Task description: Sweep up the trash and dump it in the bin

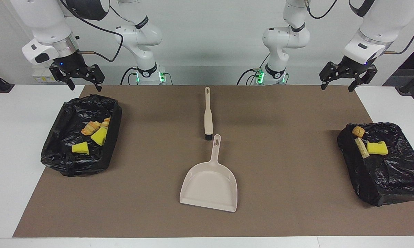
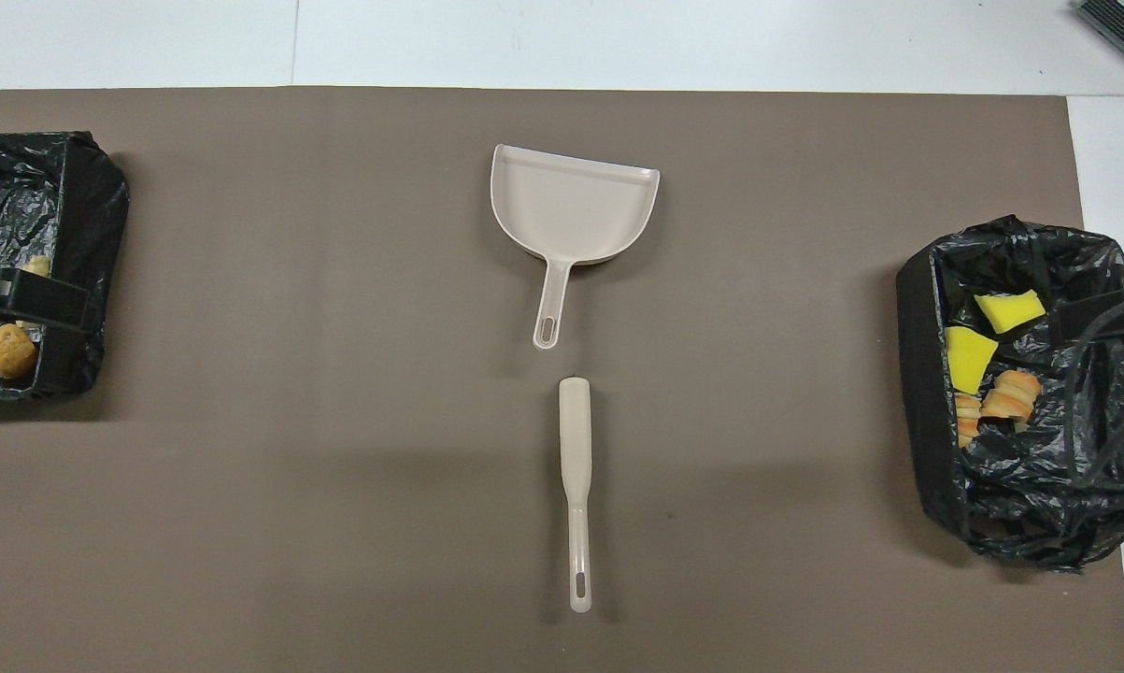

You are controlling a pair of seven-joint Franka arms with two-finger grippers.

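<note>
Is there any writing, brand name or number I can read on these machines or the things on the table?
None can be read.
The dustpan, the brush and the two black-lined bins carry no print.
A pale wall plate near the right gripper may bear marks, too small to read.

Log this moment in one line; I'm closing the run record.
trash: in black-lined bins | beige plastic dustpan, beige brush: on brown mat, untouched | left gripper, right gripper: raised, open
</note>
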